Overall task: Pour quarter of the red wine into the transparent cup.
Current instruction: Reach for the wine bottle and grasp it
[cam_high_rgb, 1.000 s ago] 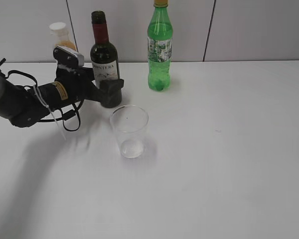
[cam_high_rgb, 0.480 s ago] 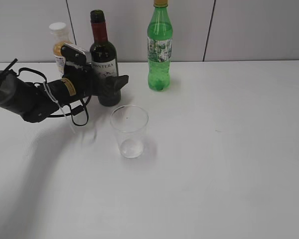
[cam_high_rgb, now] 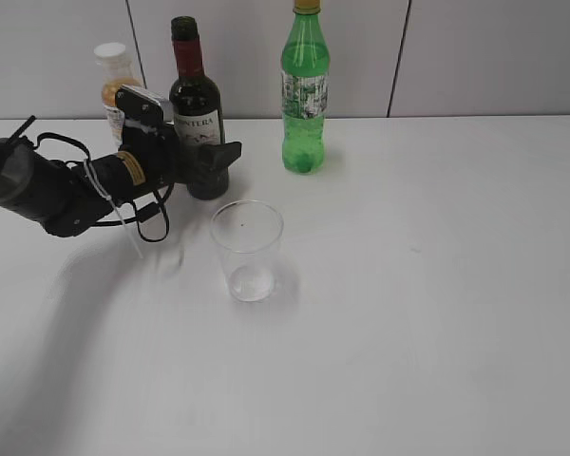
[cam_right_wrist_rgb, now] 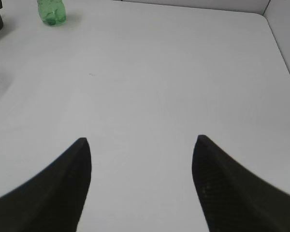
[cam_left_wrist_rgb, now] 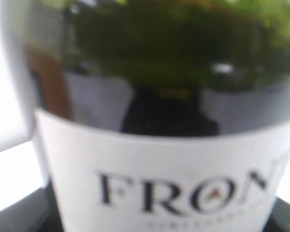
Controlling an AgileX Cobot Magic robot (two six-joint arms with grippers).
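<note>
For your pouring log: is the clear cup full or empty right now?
Empty. The clear cup stands upright and see-through to its base, with no red liquid inside.

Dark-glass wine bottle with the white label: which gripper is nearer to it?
Left. The left gripper sits around the dark-glass wine bottle at its base. The right gripper hangs open over bare table, far off.

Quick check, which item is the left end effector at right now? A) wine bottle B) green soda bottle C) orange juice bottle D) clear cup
A: the left end effector sits around the base of the wine bottle, whose label fills the left wrist view; the clear cup stands apart in front.
</note>
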